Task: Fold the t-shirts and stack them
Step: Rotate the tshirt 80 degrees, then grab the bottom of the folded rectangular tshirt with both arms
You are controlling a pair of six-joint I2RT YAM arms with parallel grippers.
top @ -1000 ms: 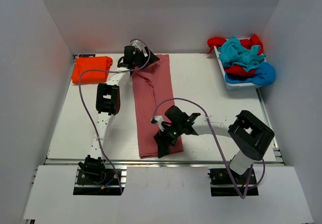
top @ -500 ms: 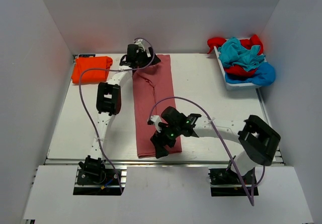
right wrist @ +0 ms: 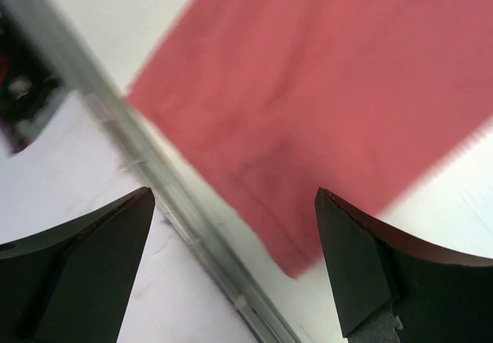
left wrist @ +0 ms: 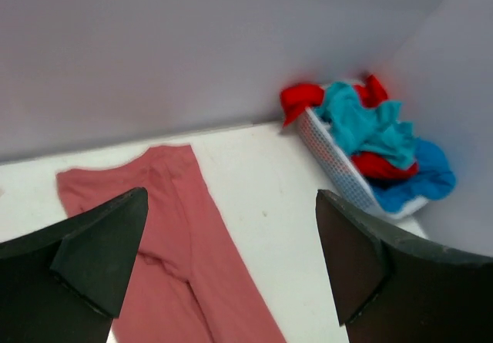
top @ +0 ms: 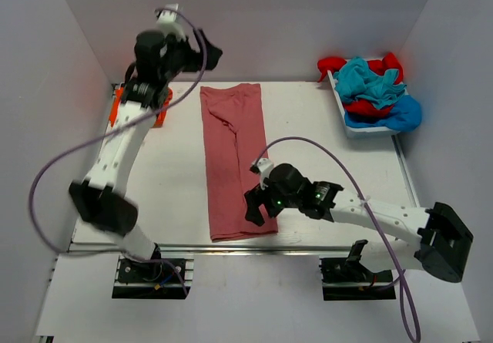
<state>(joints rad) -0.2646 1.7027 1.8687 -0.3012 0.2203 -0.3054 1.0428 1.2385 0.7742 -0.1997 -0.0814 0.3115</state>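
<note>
- Nothing readable is showing up in any of the views: no text, brand, number or sign.

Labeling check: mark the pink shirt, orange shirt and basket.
pink shirt (top: 231, 158), top view, middle of the flat strip.
orange shirt (top: 115, 112), top view, left edge showing beside the left arm.
basket (left wrist: 330, 160), left wrist view, white mesh side wall.
</note>
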